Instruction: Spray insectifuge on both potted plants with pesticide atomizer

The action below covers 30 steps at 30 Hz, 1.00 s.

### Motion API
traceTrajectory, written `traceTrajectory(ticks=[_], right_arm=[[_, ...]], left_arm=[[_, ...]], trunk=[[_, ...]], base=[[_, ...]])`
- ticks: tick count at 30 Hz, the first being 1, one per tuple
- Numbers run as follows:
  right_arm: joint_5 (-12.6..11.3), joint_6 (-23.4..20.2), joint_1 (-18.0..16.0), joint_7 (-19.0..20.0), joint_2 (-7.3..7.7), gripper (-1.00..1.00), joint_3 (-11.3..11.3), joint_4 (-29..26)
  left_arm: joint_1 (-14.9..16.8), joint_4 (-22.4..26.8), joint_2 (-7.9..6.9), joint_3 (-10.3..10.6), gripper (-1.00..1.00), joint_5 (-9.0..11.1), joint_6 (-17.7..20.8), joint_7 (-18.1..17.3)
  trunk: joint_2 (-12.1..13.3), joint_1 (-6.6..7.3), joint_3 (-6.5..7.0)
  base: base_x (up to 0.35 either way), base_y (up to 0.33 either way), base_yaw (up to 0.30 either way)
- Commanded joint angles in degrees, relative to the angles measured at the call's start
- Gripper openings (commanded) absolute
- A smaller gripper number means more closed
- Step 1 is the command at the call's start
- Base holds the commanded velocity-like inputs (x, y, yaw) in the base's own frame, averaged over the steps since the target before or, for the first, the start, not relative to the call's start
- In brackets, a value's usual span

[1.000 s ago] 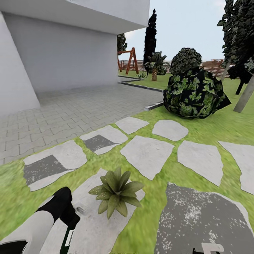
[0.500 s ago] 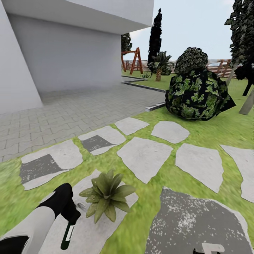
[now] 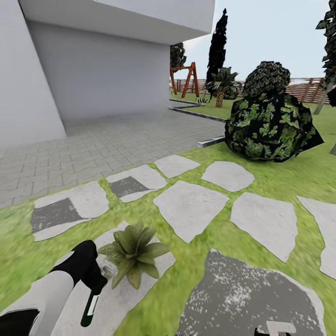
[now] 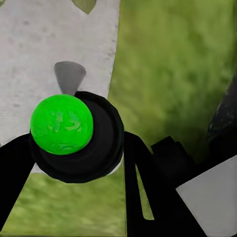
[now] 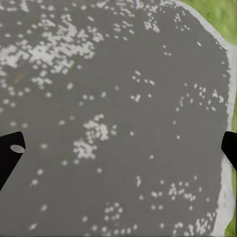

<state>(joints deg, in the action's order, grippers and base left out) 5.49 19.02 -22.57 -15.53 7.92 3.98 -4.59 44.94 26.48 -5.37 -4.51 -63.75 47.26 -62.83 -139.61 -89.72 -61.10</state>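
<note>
Flat bright daylight; soft render blur throughout; wide-angle stretch at head-view edges.

green potted plant (image 3: pixel 132 252), white-speckled dark grey stone (image 5: pixel 118 118).

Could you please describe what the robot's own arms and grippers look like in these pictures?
The left arm has a smooth pale grey-white forearm shell ending in a glossy black wrist. Its left gripper is matte black with flat, angular fingers, one with a narrow slot. The right gripper shows two black fingertips, one with a small pale oval mark. No cables are visible.

Dark-green pesticide atomizer (image 3: pixel 89 306) hanging label-outward beside one green potted plant (image 3: pixel 132 253) on stone.
</note>
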Motion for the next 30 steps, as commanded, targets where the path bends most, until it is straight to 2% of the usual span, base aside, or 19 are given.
traceTrajectory(ticks=[1,3,5,6,8,9,10,11,17,19,22,30], right_arm=[[0.58,0.14,-0.02,-0.12,-0.01,1.00,0.42,0.03],[0.58,0.14,-0.02,-0.12,-0.01,1.00,0.42,0.04],[0.58,0.14,-0.02,-0.12,-0.01,1.00,0.42,0.04],[0.58,0.14,-0.02,-0.12,-0.01,1.00,0.42,0.03],[0.58,0.14,-0.02,-0.12,-0.01,1.00,0.42,0.02],[0.58,0.14,-0.02,-0.12,-0.01,1.00,0.42,0.03],[0.58,0.14,-0.02,-0.12,-0.01,1.00,0.42,0.02],[0.58,0.14,-0.02,-0.12,0.02,1.00,0.42,0.02],[0.58,0.14,-0.02,-0.12,0.07,1.00,0.35,0.02],[0.58,0.14,-0.02,-0.14,0.08,1.00,0.40,0.02],[0.63,0.14,-0.02,-0.11,0.19,1.00,0.33,0.09],[0.75,0.14,-0.02,-0.03,0.85,1.00,0.24,0.36]], left_arm=[[0.10,0.06,-0.01,-0.25,-1.00,-0.56,0.36,-0.50],[1.00,-0.03,-0.12,0.08,-1.00,-0.54,0.37,-1.30],[3.20,-0.12,-0.29,1.02,-1.00,-1.93,0.33,-7.15],[3.70,-0.10,-0.29,1.81,-1.00,-3.16,0.35,-9.28],[4.25,0.00,-0.22,3.83,-1.00,-6.88,0.38,-13.61],[4.48,0.05,-0.21,4.79,-1.00,-9.95,0.43,-17.03],[4.58,0.10,-0.32,5.12,-1.00,-11.33,0.45,-18.69],[4.63,0.13,-0.44,5.25,-1.00,-11.86,0.52,-19.34],[4.87,3.73,-1.13,5.43,-1.00,-12.83,1.34,-20.43],[4.89,5.38,-1.27,5.33,-1.00,-12.88,3.39,-20.48],[4.86,5.76,-1.19,5.32,-1.00,-12.89,4.83,-20.49],[4.37,5.86,-1.12,5.57,-1.00,-12.97,5.29,-20.49]], trunk=[[-0.02,0.03,-0.08],[-0.02,0.03,-0.13],[-0.02,0.03,-0.18],[-0.02,0.03,-0.21],[-0.02,0.03,-0.26],[-0.02,0.03,-0.29],[-0.02,0.03,-0.30],[-0.02,0.03,-0.31],[-0.02,0.03,-0.33],[-0.02,0.03,-0.33],[-0.02,0.03,-0.33],[-0.02,0.03,-0.33]], base=[[-0.168,-0.246,0.263],[-0.213,-0.215,0.263],[-0.246,-0.184,0.263],[-0.233,-0.180,0.263],[-0.210,-0.176,0.263],[-0.183,-0.149,0.262],[-0.174,-0.128,0.169],[-0.158,-0.111,0.108],[-0.044,-0.030,0.078],[-0.001,-0.002,0.213],[0.087,-0.080,0.080],[0.083,-0.231,0.007]])
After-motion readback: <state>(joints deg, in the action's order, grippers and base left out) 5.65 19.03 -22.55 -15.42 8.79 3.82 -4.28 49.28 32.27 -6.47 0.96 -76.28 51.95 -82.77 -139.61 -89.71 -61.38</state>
